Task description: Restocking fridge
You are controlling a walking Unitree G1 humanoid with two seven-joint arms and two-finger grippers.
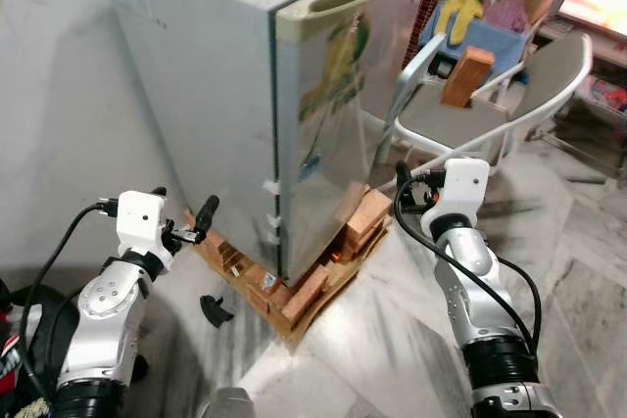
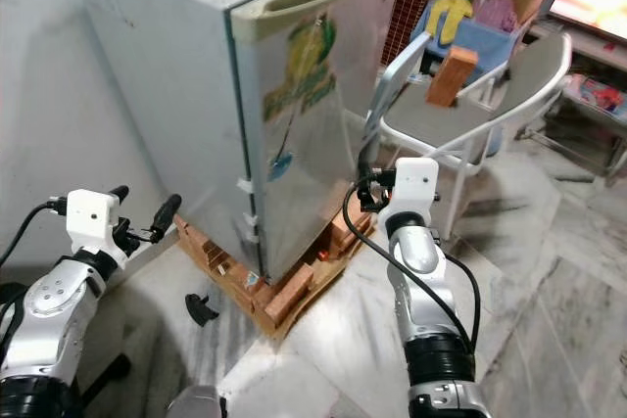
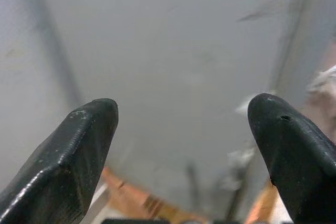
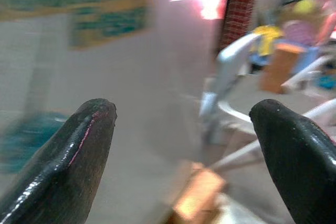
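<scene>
Fridge (image 1: 245, 95), a small grey metal box with a closed door carrying green and yellow stickers, stands just ahead of both our grippers on a low platform of orange bricks and plywood (image 1: 294, 291). We hold our left gripper (image 1: 186, 217) near its plain grey side wall, fingers spread wide and grasping nothing; in the left wrist view the two black fingertips (image 3: 79, 140) frame that blurred grey wall, with the orange bricks low between them. We cannot tell whether the fingertips touch the wall, though a gap seems to remain.

Our right gripper (image 2: 364, 193) sits close to the lower part of the door face, on the door's side of the fridge. Its fingers are also released and parted, as the right wrist view shows, with blurred stickers and the door surface beyond the fingertips (image 4: 79, 150).

Beyond the right gripper, away from the fridge, stands a white plastic chair (image 1: 490, 105) with a brown wooden block (image 1: 466, 75) on it. Further behind the chair is a blue box of colourful clutter (image 1: 490, 17). On the marbled grey floor (image 1: 568, 271) below our left gripper lies a small black object (image 1: 216, 308) that we cannot identify.
</scene>
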